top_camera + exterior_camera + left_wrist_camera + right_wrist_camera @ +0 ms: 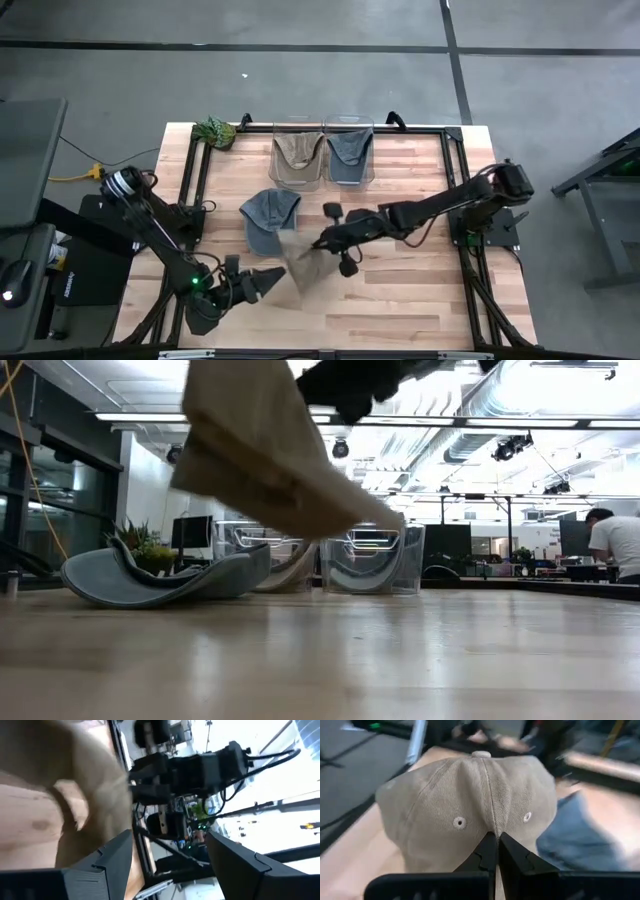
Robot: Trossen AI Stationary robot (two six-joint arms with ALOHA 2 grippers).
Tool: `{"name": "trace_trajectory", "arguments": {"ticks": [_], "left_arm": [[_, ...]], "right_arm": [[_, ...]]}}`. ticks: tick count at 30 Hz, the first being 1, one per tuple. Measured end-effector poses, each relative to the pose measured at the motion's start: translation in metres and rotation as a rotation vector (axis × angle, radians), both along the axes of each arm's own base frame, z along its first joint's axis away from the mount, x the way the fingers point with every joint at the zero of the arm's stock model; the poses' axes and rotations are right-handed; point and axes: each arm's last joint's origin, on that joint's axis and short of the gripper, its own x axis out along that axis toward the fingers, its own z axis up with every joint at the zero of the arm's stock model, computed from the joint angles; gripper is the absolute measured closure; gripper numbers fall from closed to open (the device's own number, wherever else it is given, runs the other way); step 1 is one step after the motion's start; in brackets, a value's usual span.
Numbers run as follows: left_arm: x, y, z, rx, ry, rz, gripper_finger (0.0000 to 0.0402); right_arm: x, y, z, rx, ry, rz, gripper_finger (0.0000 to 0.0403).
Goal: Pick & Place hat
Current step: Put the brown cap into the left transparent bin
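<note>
A tan cap (pixel 303 266) hangs from my right gripper (pixel 319 244) over the table's middle. In the low view the tan cap (pixel 265 455) is clear of the wood under the gripper (pixel 350 390). My left gripper (pixel 272 280) is open just left of the cap, pointing at it; its wrist view shows the cap (pixel 75 775) beyond the open gripper (pixel 170 865). A blue-grey cap (pixel 270 215) lies on the table behind, resting on its brim and crown edge (pixel 160 578). My right gripper (pixel 496 845) pinches the tan cap's crown at a seam (pixel 492 822) between two eyelets, a fold of cloth between the two fingers. The fingers come slanting down from the table's right. The cap hangs tilted below them, lifted clear of the table.
Two clear bins stand at the far edge: one (pixel 297 160) holds a tan cap, the other (pixel 349 152) a blue one. A small green plant (pixel 215 131) sits at the far left corner. Bare wood lies toward the near edge and right.
</note>
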Motion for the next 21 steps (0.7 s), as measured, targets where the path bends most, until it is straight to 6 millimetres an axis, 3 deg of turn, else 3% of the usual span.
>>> {"name": "trace_trajectory", "arguments": {"ticks": [5, 12, 21], "left_arm": [[-0.001, 0.004, 0.004, -0.001, -0.018, 0.057, 0.0173], [0.014, 0.018, 0.007, -0.058, -0.052, 0.11, 0.0173], [0.042, 0.044, 0.015, -0.247, -0.176, 0.163, 0.0173]], "right_arm": [[-0.016, -0.009, 0.035, -0.145, -0.117, -0.139, 0.0403], [-0.038, -0.021, 0.07, -0.447, -0.199, -0.316, 0.0402], [-0.046, -0.02, 0.082, -0.912, -0.135, -0.462, 0.0402]]}}
